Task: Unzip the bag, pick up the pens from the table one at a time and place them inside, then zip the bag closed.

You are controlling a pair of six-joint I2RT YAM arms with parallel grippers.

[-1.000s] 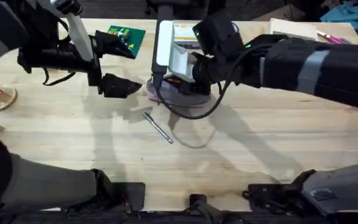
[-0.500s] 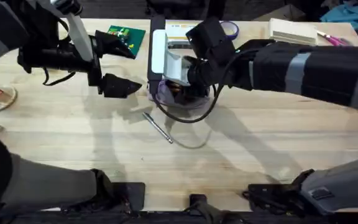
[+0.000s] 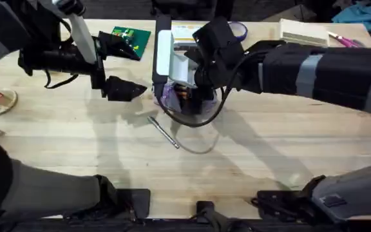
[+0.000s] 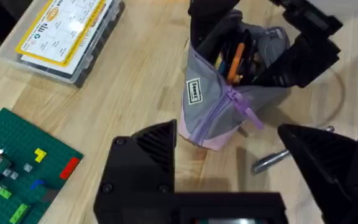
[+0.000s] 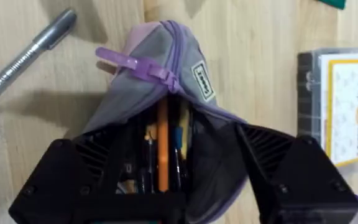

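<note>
at the middle of the counter (image 3: pixel 263 161) i've got the bag (image 4: pixel 229 99) standing with its mouth unzipped, the orange pen (image 5: pixel 163 146) already down inside among other pens, and the silver pen (image 3: pixel 164 133) lying on the wood just beside it on my near side. the bag looks soft and light, a fabric pouch that will slump and slide if i push it, so i'd pinch it by the lip of the opening or the lavender zipper pull (image 4: pixel 244 109) rather than the body. the silver pen i judge to be stiff, slim and slick, likely to roll; best taken across the barrel near its middle. right gripper (image 5: pixel 166 186) is down over the bag's open mouth, jaws spread wide to either side of the opening, pressing at the fabric but clamped on nothing i can see. left gripper (image 4: pixel 241 168) hovers just beside the bag, jaws parted wide and empty, with the silver pen's end showing between them. clear box (image 4: pixel 64 37) with the yellow label sits well apart.
</note>
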